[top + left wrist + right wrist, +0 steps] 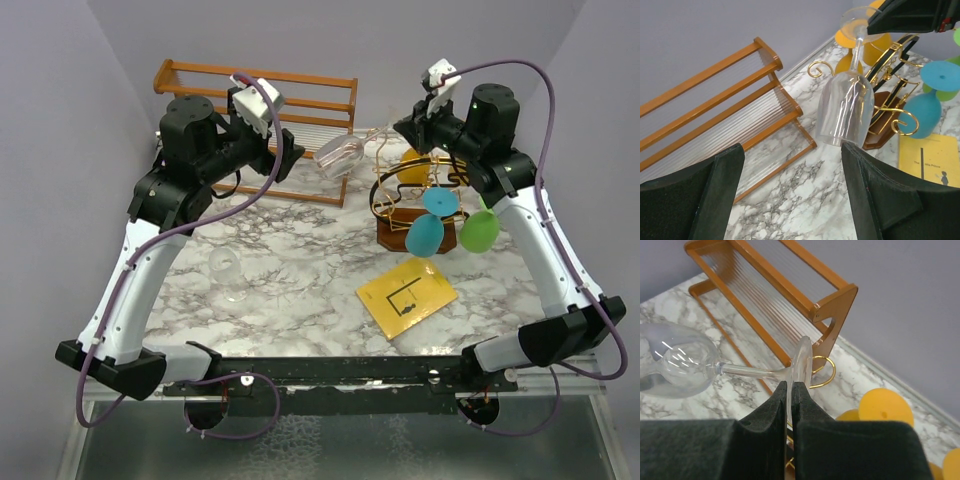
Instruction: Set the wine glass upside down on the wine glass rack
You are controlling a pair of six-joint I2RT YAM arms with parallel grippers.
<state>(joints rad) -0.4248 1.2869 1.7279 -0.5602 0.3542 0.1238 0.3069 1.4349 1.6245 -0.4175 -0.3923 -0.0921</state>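
Note:
A clear wine glass (338,155) hangs tilted in the air left of the wine glass rack (400,205), its bowl (846,107) lower than its foot. My right gripper (791,385) is shut on the edge of the glass's round foot (801,360), and the stem runs left to the bowl (675,360). My left gripper (790,150) is open, with the bowl's rim just past its fingertips and nothing between them. The rack is gold wire on a dark wooden base (880,125). Blue, green and yellow glasses hang on it.
An orange-brown slatted shelf (260,90) stands at the back left, close behind the left gripper (288,150). A second clear glass (228,270) stands on the marble table. A yellow book (407,297) lies in front of the rack.

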